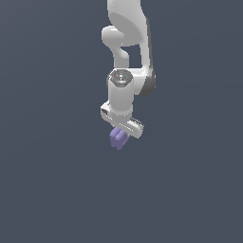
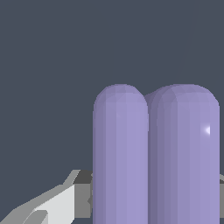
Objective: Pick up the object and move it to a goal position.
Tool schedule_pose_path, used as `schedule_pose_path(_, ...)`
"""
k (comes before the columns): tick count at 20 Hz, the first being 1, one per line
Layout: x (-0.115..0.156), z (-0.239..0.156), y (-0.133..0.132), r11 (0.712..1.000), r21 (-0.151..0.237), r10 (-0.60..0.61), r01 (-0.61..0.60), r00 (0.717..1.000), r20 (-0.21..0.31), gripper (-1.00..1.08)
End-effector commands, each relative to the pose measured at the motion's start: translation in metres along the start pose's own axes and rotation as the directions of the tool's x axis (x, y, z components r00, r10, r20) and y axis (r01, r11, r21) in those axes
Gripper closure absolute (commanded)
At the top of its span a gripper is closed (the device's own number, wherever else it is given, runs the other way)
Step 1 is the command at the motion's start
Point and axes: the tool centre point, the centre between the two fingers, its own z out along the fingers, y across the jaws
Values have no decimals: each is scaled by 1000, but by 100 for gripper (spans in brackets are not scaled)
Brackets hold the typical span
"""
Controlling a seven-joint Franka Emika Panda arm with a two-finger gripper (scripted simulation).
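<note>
Looking stiff and light, the purple object (image 1: 118, 137) sits mid-frame, pinched in the pincer (image 1: 120, 133) across its grooved sides (smooth, so maybe slippery).

Support surface (image 1: 52, 190): a uniform dark slate-grey plane filling the exterior frame from edge to edge, with no visible border or seam. Nothing can be seen resting directly on it.

Glossy white arm (image 1: 124, 90), dark grey joint seams, white claw (image 1: 120, 131).
</note>
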Motion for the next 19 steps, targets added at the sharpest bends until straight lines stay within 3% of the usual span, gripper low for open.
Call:
schedule_pose_path(1, 1, -13, -7, 1000, 1, 0, 0, 1000, -1, 108)
schedule_pose_path(11, 7, -76, -43, 1000, 0, 0, 0, 1000, -2, 108)
schedule_pose_path(19, 10, -92, -53, 1000, 0, 0, 0, 1000, -2, 108)
